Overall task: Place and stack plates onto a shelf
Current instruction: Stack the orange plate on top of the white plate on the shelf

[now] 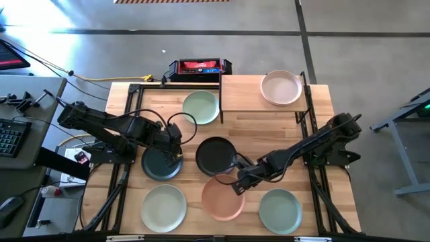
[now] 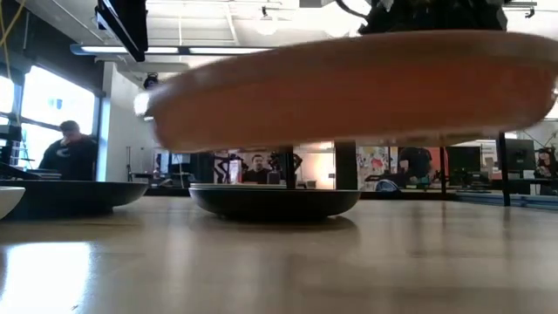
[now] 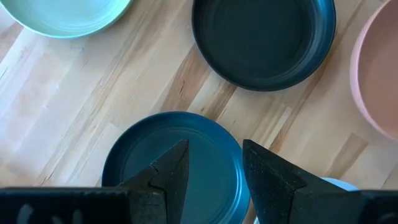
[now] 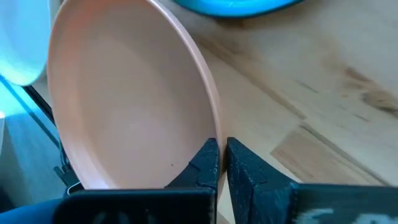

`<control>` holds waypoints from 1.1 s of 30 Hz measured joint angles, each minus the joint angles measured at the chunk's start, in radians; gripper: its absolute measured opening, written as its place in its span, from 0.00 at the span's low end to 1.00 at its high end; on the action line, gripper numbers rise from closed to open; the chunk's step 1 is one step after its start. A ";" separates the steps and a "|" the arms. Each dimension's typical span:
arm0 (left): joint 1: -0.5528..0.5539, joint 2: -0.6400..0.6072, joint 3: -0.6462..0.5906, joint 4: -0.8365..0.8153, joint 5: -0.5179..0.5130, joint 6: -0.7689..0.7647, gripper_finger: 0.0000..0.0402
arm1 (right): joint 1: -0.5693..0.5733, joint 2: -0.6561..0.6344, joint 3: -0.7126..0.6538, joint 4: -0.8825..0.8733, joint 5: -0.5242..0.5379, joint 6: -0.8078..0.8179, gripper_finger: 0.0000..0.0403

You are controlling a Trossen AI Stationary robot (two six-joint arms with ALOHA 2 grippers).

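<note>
My right gripper point(image 4: 222, 149) is shut on a terracotta plate point(image 1: 223, 197), which is off the table near the near edge and fills the top of the low view point(image 2: 349, 87). My left gripper point(image 3: 214, 158) is open; its fingers stand over a dark teal plate point(image 3: 168, 155) that rests flat on the table at left of centre point(image 1: 160, 165), and I see no touch. A black plate point(image 1: 215, 154) lies flat in the middle. A pink plate point(image 1: 281, 88) sits on the light-wood shelf point(image 1: 242, 94) at the far edge. My right gripper holds the terracotta plate by its rim point(image 4: 212, 118), pinched with one finger inside the dish and one outside. The fingers come at the rim on the plate's far-right side point(image 1: 236, 186). The plate is lifted clear of the table and tilted point(image 2: 349, 87).
A pale green plate point(image 1: 201, 107) lies on the table left of the shelf. Another pale green plate point(image 1: 163, 207) and a sage green plate point(image 1: 280, 210) lie along the near edge. A red and black box point(image 1: 199, 67) sits beyond the far edge. People sit in the room behind.
</note>
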 joint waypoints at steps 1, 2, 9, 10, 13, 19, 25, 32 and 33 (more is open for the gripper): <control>0.000 0.000 0.000 0.000 0.000 0.000 0.34 | 0.000 -0.018 0.000 -0.019 0.007 0.001 0.00; 0.000 0.000 0.000 0.000 0.000 0.000 0.34 | -0.001 -0.036 0.000 -0.040 0.014 0.002 0.00; 0.000 0.000 0.000 0.000 0.000 0.000 0.34 | -0.042 -0.210 0.000 -0.228 0.070 0.025 0.00; 0.000 0.000 0.000 0.000 0.000 0.000 0.34 | -0.052 -0.241 0.000 -0.257 0.084 0.025 0.00; 0.000 0.000 0.000 0.000 0.000 0.000 0.34 | -0.091 -0.333 0.000 -0.335 0.125 0.025 0.00; 0.000 0.000 0.000 0.000 0.000 0.000 0.34 | -0.191 -0.507 0.000 -0.488 0.178 0.025 0.00; 0.000 0.000 0.000 0.000 0.000 0.000 0.34 | -0.342 -0.662 0.000 -0.604 0.210 0.025 0.00; 0.000 0.000 0.000 0.001 0.000 0.000 0.34 | -0.571 -0.804 0.000 -0.694 0.248 0.011 0.00; 0.000 0.000 0.000 0.001 0.000 0.000 0.34 | -0.608 -0.820 0.000 -0.702 0.248 0.002 0.00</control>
